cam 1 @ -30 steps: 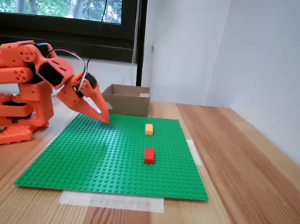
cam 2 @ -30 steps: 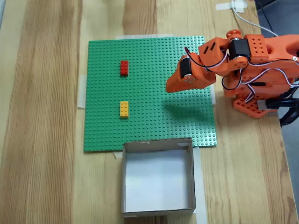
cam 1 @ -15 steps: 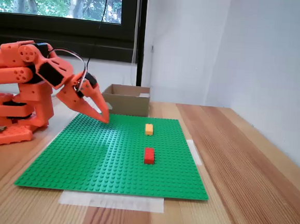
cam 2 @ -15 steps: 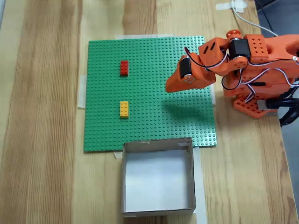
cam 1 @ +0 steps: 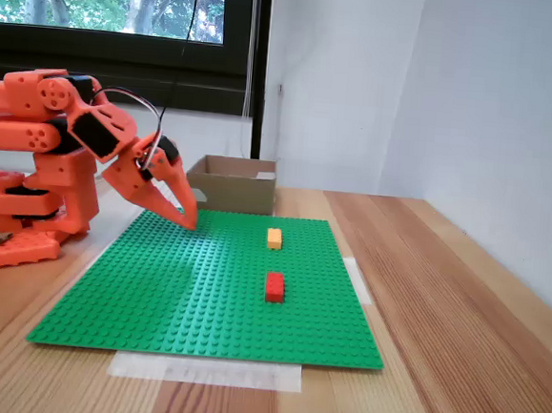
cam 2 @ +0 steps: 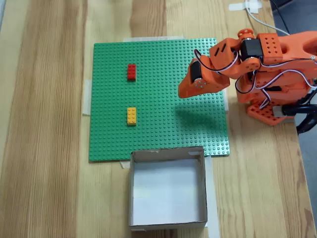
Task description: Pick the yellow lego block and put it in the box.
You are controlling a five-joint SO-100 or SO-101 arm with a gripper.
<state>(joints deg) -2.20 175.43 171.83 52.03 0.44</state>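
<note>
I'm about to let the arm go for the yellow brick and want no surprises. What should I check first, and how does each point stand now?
1. Yellow lego block sits free on the green baseplate: ok.
2. Red brick stands well apart from it: ok.
3. Path from gripper to the block unobstructed: ok.
4. Box open, nothing inside: ok.
5. Gripper open enough for the block: cannot tell.
6. Gripper carrying nothing: ok.
</note>
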